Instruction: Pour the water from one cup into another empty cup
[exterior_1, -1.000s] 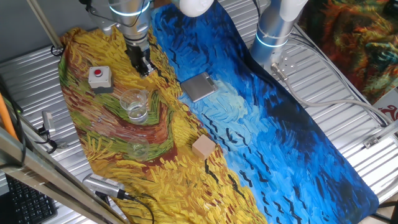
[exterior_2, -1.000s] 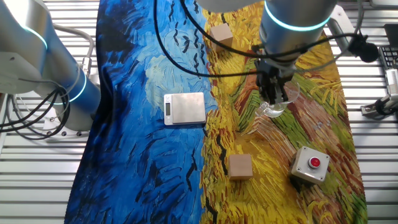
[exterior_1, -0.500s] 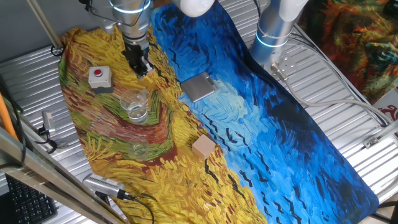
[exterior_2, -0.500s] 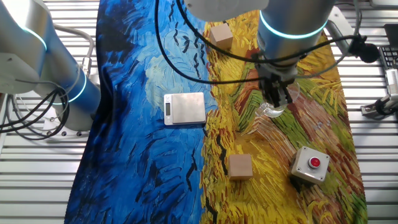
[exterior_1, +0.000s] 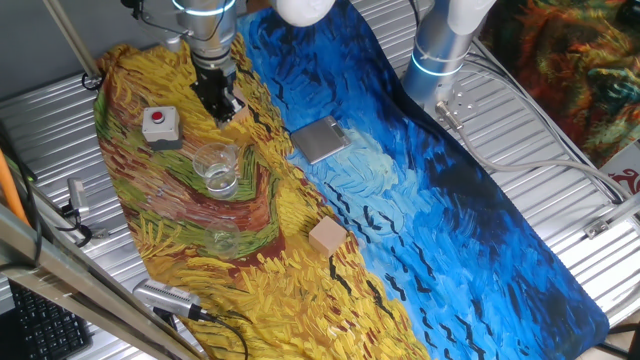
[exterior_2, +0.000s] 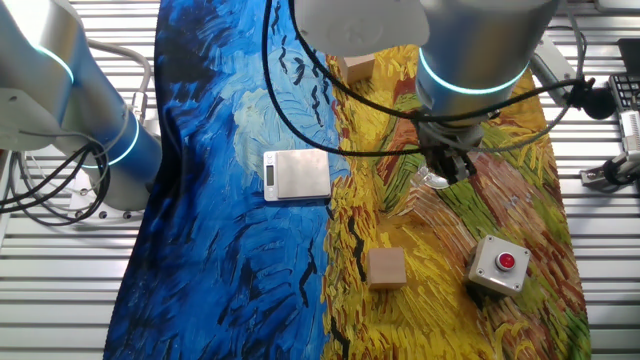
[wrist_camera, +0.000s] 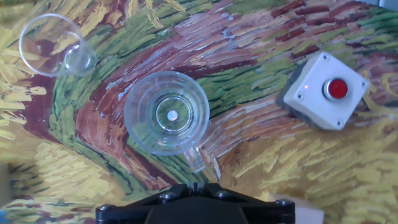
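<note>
The larger clear tumbler stands upright on the yellow part of the cloth, just ahead of my gripper in the hand view. It also shows in one fixed view, and in the other fixed view the hand partly covers it. Water shows in its lower part. The smaller clear cup stands upright and apart, at the upper left in the hand view, and is faint in one fixed view. My gripper hangs above the cloth behind the tumbler, with its jaws together and nothing in them.
A grey box with a red button sits to the right of the tumbler. A silver scale lies on the blue part of the cloth. One wooden block lies near the front, another near the button box. A second robot base stands at the back.
My gripper has drawn a little back from the tumbler. The cups and the other objects have not moved.
</note>
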